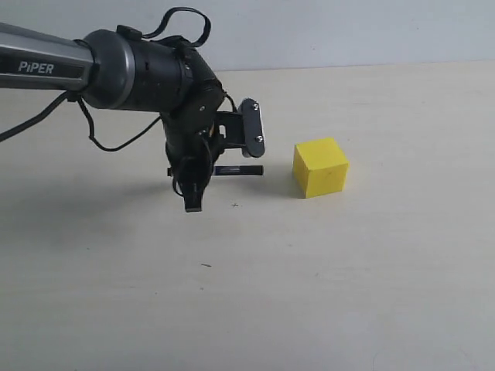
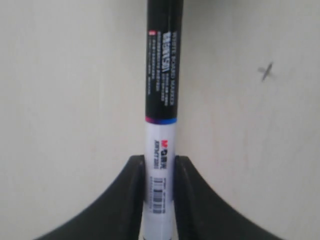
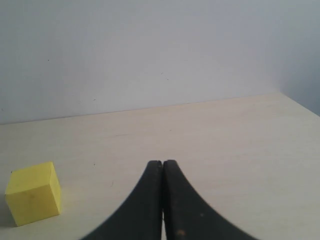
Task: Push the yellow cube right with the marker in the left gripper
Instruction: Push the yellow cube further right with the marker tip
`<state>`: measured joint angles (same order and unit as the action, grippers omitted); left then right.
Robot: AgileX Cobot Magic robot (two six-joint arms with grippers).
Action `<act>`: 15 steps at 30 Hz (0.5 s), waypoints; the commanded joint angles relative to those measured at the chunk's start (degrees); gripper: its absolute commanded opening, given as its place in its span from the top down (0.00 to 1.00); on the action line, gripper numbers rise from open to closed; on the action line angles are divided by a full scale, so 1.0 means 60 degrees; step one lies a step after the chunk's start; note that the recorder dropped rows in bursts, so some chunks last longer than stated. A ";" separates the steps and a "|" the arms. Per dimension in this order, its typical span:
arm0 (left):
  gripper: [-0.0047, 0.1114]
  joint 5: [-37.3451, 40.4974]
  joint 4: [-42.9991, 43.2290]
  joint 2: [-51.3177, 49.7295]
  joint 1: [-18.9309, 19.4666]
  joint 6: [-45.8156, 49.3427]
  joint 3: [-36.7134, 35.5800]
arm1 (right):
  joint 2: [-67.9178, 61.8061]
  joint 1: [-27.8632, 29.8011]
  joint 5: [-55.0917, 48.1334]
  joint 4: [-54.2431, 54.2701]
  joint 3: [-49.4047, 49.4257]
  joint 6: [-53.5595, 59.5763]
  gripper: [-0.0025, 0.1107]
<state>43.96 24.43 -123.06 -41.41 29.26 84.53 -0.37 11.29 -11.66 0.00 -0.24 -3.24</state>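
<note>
On the pale table (image 1: pixel 348 294), the yellow cube (image 1: pixel 320 166) sits flat. In the outside view it is to the right of the left arm (image 1: pixel 139 69) and clearly apart from it, with bare tabletop between them. The left gripper (image 2: pixel 160 162) is clamped on the marker (image 2: pixel 161 100). Its two dark fingers press the white part of the barrel from both sides, and the black printed part runs on past the fingertips above the table. A small cross mark (image 2: pixel 266 71) lies on the table beside the marker. The right gripper (image 3: pixel 162 165) has its jaws pressed together, holding nothing.
</note>
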 commanded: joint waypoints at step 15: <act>0.96 0.0285 -0.0177 -0.1360 -0.1072 -0.0560 0.2159 | 0.0062 0.0079 0.0045 0.0000 0.0039 0.0018 0.98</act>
<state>41.70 23.10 -131.56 -49.10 26.89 97.03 -0.37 11.29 -11.66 0.00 -0.24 -3.24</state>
